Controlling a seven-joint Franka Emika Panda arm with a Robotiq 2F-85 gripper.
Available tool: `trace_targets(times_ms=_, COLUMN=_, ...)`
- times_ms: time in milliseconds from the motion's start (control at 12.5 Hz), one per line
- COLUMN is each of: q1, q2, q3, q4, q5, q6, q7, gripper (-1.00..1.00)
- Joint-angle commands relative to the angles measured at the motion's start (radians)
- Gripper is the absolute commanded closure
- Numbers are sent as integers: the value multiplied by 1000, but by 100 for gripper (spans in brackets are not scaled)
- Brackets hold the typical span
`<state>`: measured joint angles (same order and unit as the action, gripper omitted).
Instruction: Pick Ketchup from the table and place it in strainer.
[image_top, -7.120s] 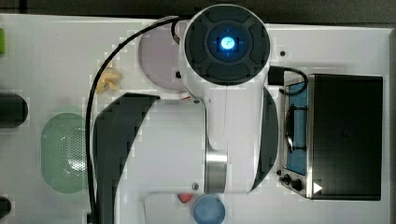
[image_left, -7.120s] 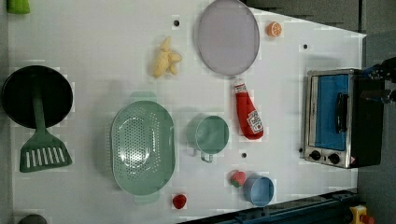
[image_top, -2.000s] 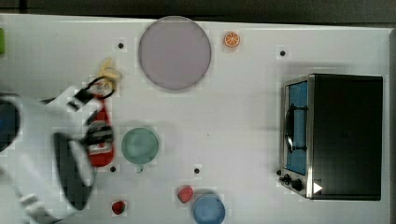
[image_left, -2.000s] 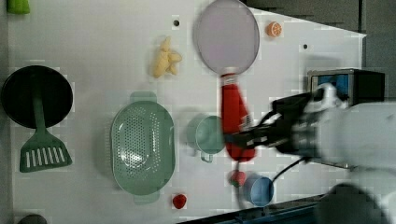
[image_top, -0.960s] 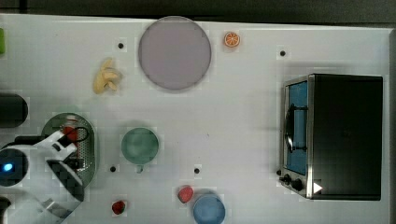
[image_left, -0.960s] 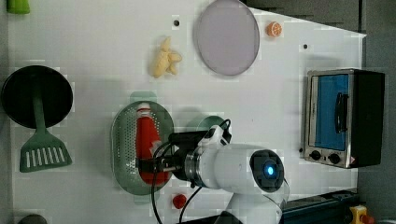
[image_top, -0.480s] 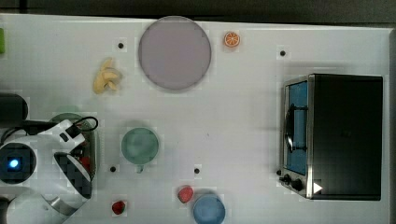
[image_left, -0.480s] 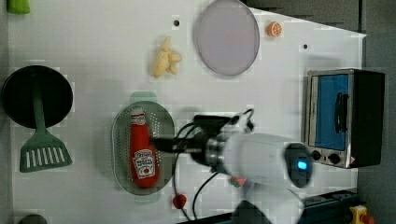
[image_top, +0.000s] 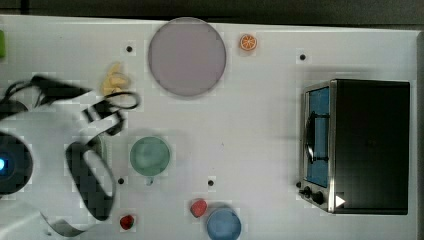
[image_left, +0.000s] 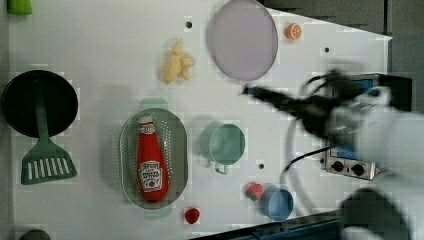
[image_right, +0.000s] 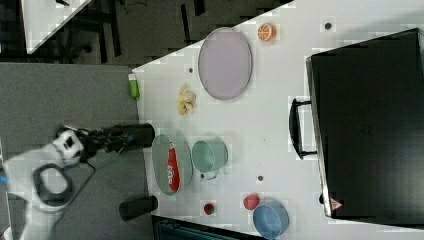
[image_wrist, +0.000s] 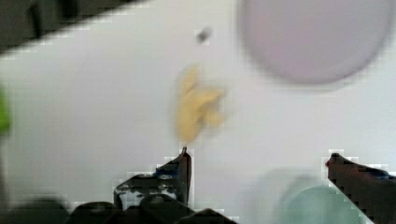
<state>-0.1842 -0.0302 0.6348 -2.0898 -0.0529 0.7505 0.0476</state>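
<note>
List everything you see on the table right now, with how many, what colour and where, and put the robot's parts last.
ketchup: one, red, lying in the strainer
strainer: one, mint green, the left view's lower middle
cup: one, teal, beside the strainer
plate: one, lilac, far edge
ginger root: one, pale yellow, beside the plate
orange slice: one, orange, beside the plate
strawberries: two, red, near edge
bowl: one, blue, near edge
pan: one, black, the left view's left
spatula: one, green, resting on the pan
toaster oven: one, black, the top view's right
gripper: one, black fingers open, empty, above the table
</note>
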Motion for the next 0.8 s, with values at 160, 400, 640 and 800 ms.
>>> trace_targets(times_ms=160, q1=-108, q2=-43, q3=-200, q4=122, q5=2, q6=-294, q7=-19, gripper=-100)
trace_targets(times_ms=400, q1=-108, q2=-54, q3=-317, q4=228, q5=19, q6=-469, q7=-77, gripper=-100)
trace_targets(times_ms=640, q1=-108, q2=-54, q3=-388, q4=285, q5=49, q6=-556, q7=-105, gripper=-100)
trace_targets(times_ms=800, q1=-108, q2=-54, q3=-405, q4=298, q5=49, q6=-613, q7=-72, gripper=-100)
